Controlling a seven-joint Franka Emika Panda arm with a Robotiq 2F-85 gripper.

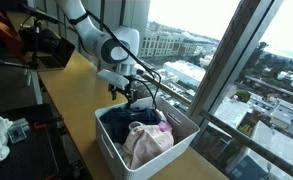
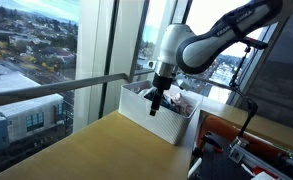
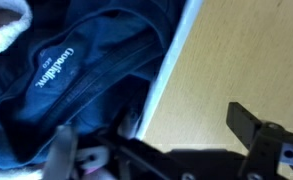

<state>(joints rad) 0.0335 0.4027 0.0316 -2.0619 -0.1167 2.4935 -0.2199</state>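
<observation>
**A:** Any readable text?

**B:** One spot. In the wrist view there's white print (image 3: 54, 68) on the inside of the navy garment (image 3: 81, 95). It looks like "Goodfellow". The smaller line under it looks like "& CO".

**A:** Containers?

**B:** One white bin (image 1: 111, 150) on the desk (image 1: 74, 85), beside the window. It's full of clothes: the navy garment at the end under the arm, a pink garment (image 1: 146, 143) at the other end, and a white cloth (image 3: 6, 30) just beside the navy (only the wrist view shows it clearly).

**A:** Hand?

**B:** The hand (image 1: 133, 96) hangs just above the bin's edge, jaws wide apart and holding nothing. In the wrist view it straddles the bin wall, with one of the fingers (image 3: 64, 150) over the navy garment and the other over bare desk. I can't tell whether it touches the cloth.
</observation>
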